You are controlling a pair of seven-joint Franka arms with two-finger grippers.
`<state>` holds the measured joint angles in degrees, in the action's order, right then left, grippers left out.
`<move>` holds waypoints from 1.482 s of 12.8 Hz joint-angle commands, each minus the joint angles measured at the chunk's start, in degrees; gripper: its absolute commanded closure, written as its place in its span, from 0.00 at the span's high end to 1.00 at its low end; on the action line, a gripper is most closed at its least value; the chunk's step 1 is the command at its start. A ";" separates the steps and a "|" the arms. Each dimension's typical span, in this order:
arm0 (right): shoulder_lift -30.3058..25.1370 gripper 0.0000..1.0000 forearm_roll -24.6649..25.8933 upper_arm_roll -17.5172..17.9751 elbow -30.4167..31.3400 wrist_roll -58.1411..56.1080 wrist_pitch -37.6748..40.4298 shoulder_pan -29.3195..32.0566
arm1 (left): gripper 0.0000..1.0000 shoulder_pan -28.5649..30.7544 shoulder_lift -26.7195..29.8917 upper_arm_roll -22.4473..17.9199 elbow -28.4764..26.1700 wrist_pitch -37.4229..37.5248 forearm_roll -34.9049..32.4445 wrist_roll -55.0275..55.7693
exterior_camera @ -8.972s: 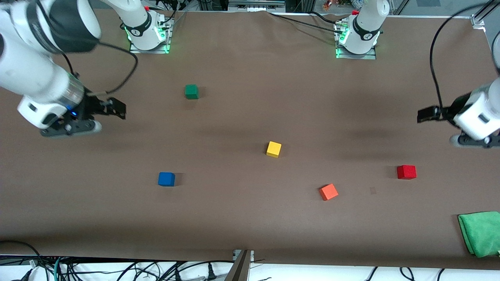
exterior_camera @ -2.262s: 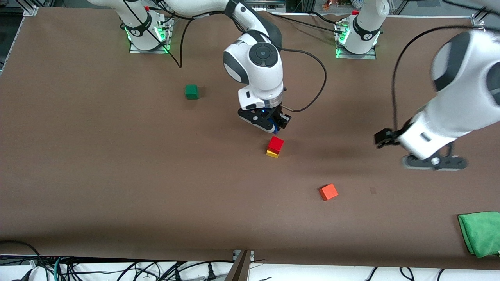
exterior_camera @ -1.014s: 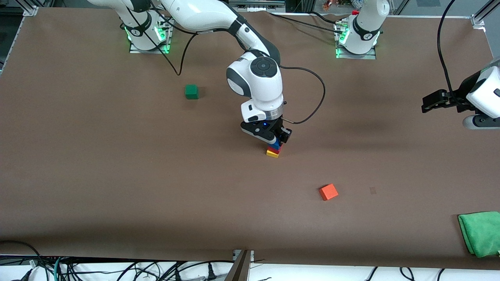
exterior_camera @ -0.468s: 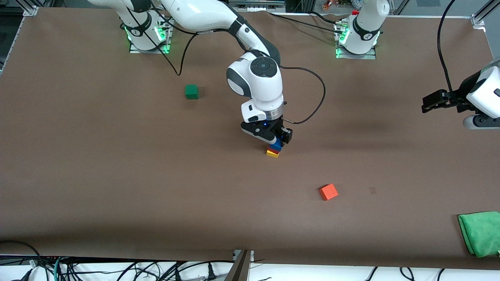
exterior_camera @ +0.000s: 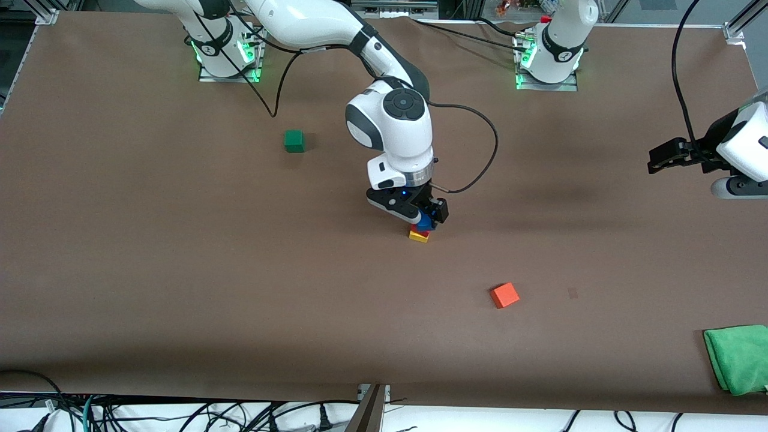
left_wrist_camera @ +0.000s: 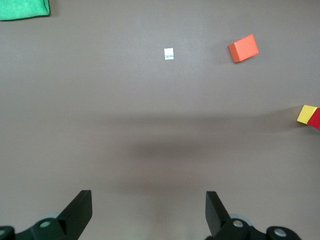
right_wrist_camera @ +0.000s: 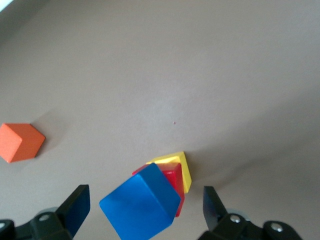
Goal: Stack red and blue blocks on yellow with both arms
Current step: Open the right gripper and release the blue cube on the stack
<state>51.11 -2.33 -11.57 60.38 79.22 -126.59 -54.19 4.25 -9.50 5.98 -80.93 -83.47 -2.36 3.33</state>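
The yellow cube [exterior_camera: 419, 236] sits mid-table with the red cube [exterior_camera: 414, 228] on it and the blue cube [exterior_camera: 425, 223] on top. My right gripper [exterior_camera: 424, 217] hangs just over this stack. In the right wrist view its fingers [right_wrist_camera: 76, 206] stand apart on either side of the blue cube [right_wrist_camera: 141, 205] without touching it. The blue cube is turned a little relative to the red cube [right_wrist_camera: 175, 180] and the yellow cube [right_wrist_camera: 183, 167]. My left gripper [exterior_camera: 660, 161] waits open and empty [left_wrist_camera: 147, 210] over the left arm's end of the table.
An orange cube [exterior_camera: 504, 295] lies nearer the front camera, toward the left arm's end. A dark green cube [exterior_camera: 294, 140] lies near the right arm's base. A green cloth [exterior_camera: 739, 358] lies at the front corner. A small white tag [left_wrist_camera: 169, 53] lies on the table.
The right gripper set the blue cube on the red cube, opened, and rose slightly. The left arm, which had stacked red on yellow earlier, has stayed still for the last second.
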 commanded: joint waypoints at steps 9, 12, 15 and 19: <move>-30.67 1.00 -6.10 -1.59 18.85 -36.20 23.93 19.20 | 1.00 0.06 0.54 -0.09 -0.20 -0.46 0.42 -0.78; -44.48 1.00 -6.11 -5.91 33.35 -52.63 24.99 21.57 | 1.00 -0.03 0.54 -0.09 -0.20 -0.38 0.51 -0.69; -53.55 1.00 -4.88 -7.24 41.03 -63.03 27.27 26.22 | 1.00 -0.03 -0.16 -0.09 1.29 -0.38 0.42 -0.69; -57.52 1.00 -1.27 2.39 42.97 -66.99 29.12 36.83 | 1.00 -0.03 -0.25 -0.09 1.56 -0.38 0.60 -0.34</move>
<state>-4.20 -5.08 -16.30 100.96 14.19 -97.35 -23.71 4.23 -9.50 5.98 -80.48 -84.01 -2.35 3.33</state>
